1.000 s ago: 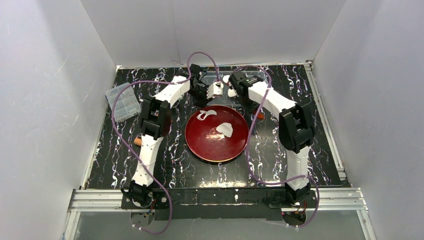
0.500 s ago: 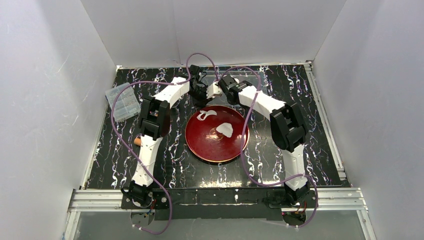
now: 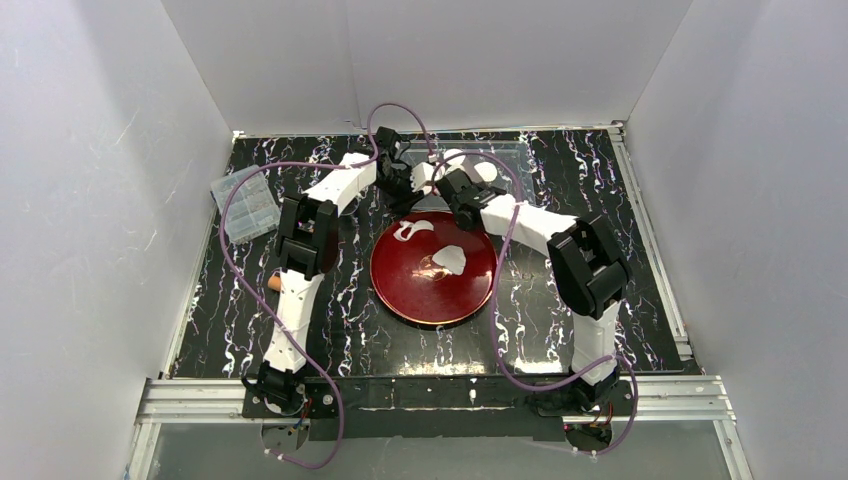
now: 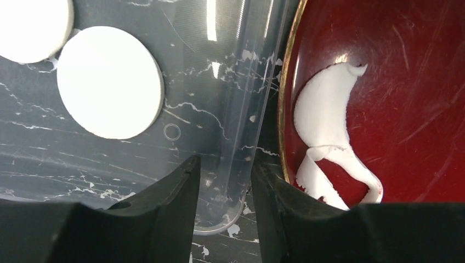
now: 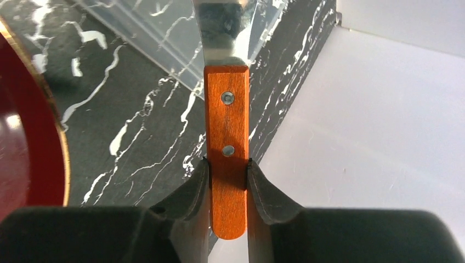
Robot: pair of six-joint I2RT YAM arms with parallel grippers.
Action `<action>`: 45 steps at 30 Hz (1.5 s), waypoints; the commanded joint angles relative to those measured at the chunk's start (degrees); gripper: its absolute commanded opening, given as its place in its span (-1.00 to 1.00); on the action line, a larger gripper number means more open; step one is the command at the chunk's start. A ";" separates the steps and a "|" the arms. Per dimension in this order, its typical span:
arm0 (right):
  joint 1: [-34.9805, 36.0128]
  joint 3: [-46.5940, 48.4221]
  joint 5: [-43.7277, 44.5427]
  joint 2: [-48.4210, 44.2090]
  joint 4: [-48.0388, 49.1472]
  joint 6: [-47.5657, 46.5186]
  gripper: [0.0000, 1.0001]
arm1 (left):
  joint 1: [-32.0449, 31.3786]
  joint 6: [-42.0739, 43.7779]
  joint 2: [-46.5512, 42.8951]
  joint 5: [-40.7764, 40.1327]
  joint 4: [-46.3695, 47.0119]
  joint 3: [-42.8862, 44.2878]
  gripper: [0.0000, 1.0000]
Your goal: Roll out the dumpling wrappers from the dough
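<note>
Gripping orange wooden scraper handle [image 5: 226,126], right hand [image 5: 227,170] clamped tight on it; steel blade [image 5: 222,27] reaches out over clear board [image 5: 159,38]. Fingers of left hand [image 4: 226,175] apart, straddling board's near rim, not squeezing it. At least three dumpling wrappers [image 4: 109,82] lie flat on board, close together. Leftover dough [image 4: 323,115] is ragged crescent scrap on red plate [image 4: 417,66], its rim just beside board, all on black marbled worktop [image 5: 137,126]. Likely step: lifting wrapper. Best done with blade low, slid under disc edge, left hand steadying board.

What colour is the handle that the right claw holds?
The handle is orange-brown wood with two silver rivets; the right wrist view shows it best.
</note>
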 commanded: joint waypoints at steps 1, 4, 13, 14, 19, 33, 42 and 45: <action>0.86 -0.48 -1.93 -0.21 1.47 -2.19 -0.97 | -0.34 -3.11 -6.96 2.26 0.07 3.29 -0.19; 0.34 -1.48 -1.94 -0.67 2.29 -3.52 -0.97 | -0.07 -3.41 -7.45 3.10 -1.51 5.27 0.02; 0.16 -6.84 8.06 0.76 19.00 -19.59 -0.97 | 2.46 -6.53 -10.47 3.49 -10.79 9.86 0.56; -0.06 -7.88 8.67 -0.32 19.50 -19.98 -0.97 | 2.53 -7.21 -10.65 3.38 -10.90 10.16 0.58; -0.11 -12.40 9.83 -3.89 24.75 -24.51 -0.97 | 2.66 -8.63 -10.52 3.28 -9.51 10.53 0.67; -3.56 -12.82 12.10 -7.48 24.42 -26.65 -0.97 | 2.66 -8.76 -11.38 3.29 -9.89 11.35 0.68; -7.18 -5.62 7.84 -15.37 2.64 -6.63 -0.97 | 2.66 -11.57 -11.99 1.38 -9.22 11.44 0.68; -9.19 -2.51 2.12 -16.92 -9.47 5.80 -0.97 | 2.66 -15.19 -12.48 -0.97 -8.13 11.18 0.69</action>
